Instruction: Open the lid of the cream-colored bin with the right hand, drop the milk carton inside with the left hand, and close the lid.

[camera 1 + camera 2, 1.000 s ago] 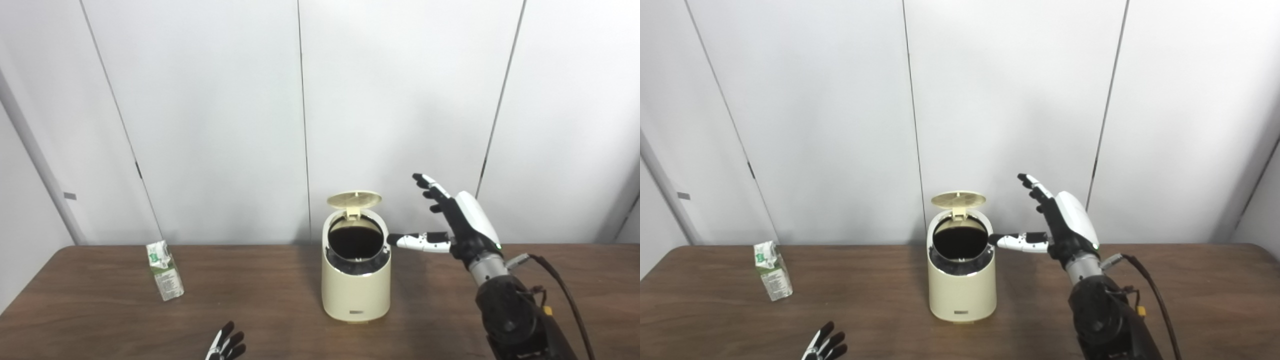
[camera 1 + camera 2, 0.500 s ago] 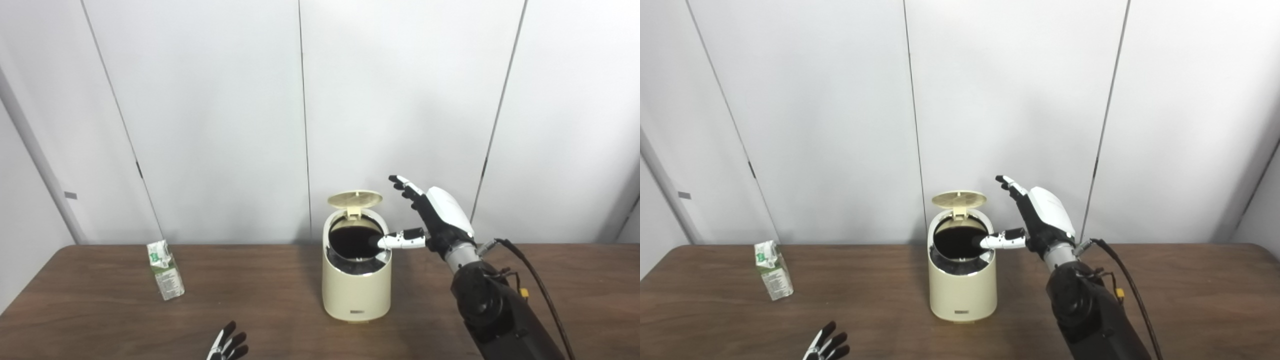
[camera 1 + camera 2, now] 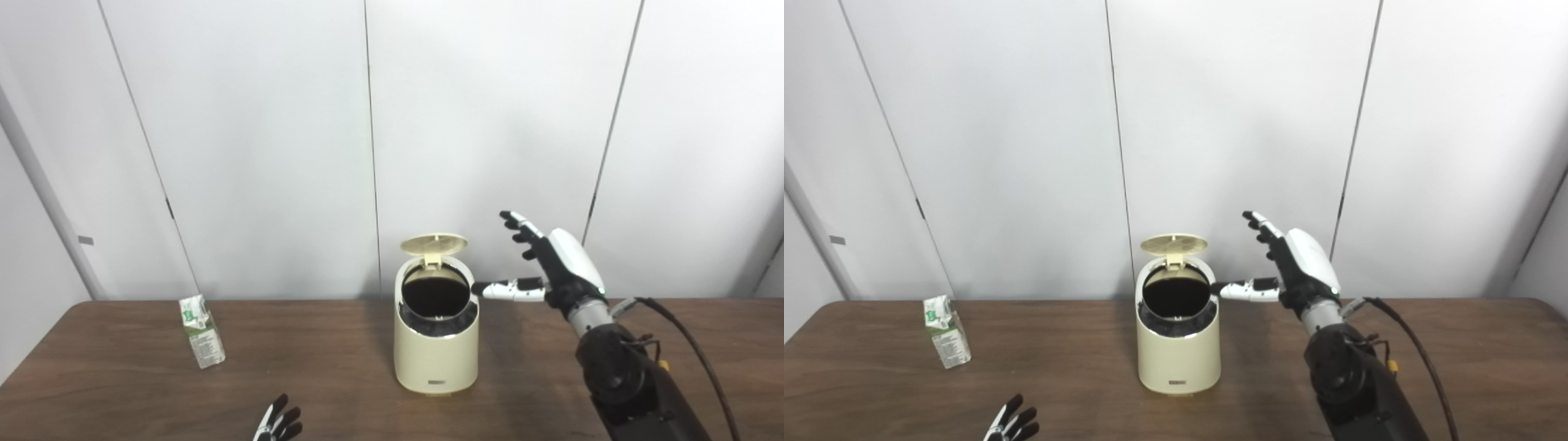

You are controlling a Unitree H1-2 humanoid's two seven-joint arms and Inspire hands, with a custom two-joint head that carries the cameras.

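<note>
Milk carton (image 3: pixel 201 332) stands on the table (image 3: pixel 331 373), well left of the bin (image 3: pixel 436 343), whose lid (image 3: pixel 433 244) is up. Right hand (image 3: pixel 551 269) hovers spread beside the rim, empty. Left hand (image 3: pixel 277 424), barely visible, should grip the carton's sides squarely before lifting.

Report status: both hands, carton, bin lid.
Right robot hand open beside bin. Left robot hand low, grip unclear. Lid up. Milk carton on table, untouched.
</note>
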